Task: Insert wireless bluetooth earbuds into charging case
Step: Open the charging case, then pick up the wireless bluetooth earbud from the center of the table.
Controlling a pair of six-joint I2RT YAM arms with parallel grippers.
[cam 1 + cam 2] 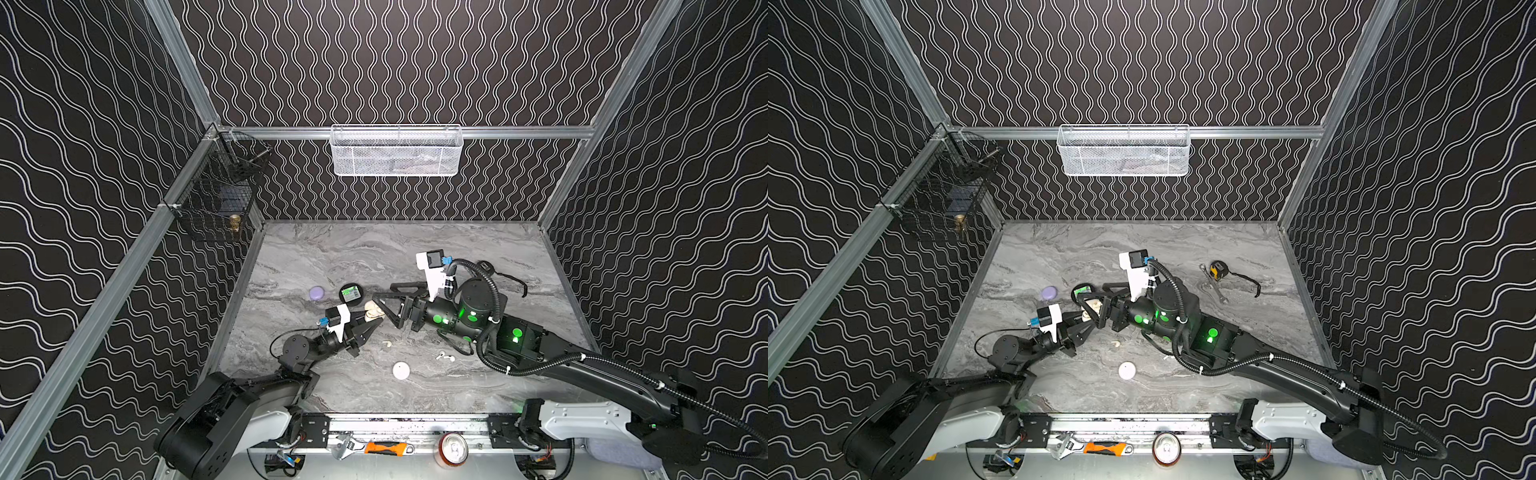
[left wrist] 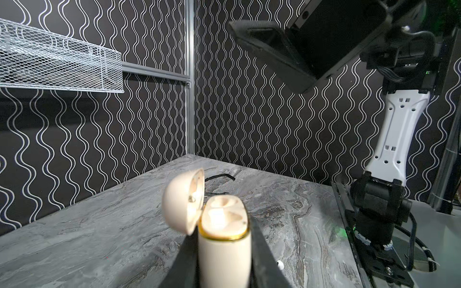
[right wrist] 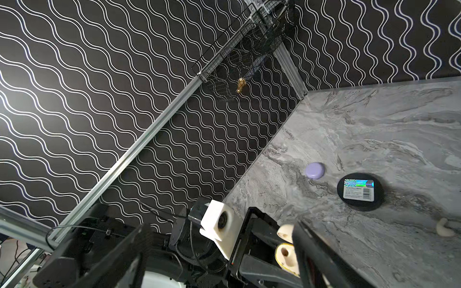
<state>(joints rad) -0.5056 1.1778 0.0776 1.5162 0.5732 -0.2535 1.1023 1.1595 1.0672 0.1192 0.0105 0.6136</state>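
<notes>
Clearly, in both top views the left hand [image 1: 372,322] is clamped on the cream charging case [image 1: 371,311] at mid-frame, and the right hand [image 1: 383,291] stands just beside it with jaws apart. One loose cream earbud [image 1: 386,343] lies on the marbled tabletop [image 1: 457,395] below them; a white pair [image 1: 444,356] lies to the right.

In the left wrist view the case [image 2: 224,254] is smooth and rounded, with a gold rim, its lid [image 2: 182,202] thrown back. One well seems filled, but we cannot be sure.

In the right wrist view the earbud [image 3: 445,230] looks small and curved. We judge it slippery: we should pinch the stem gently and lower it stem first, with the case upright.
</notes>
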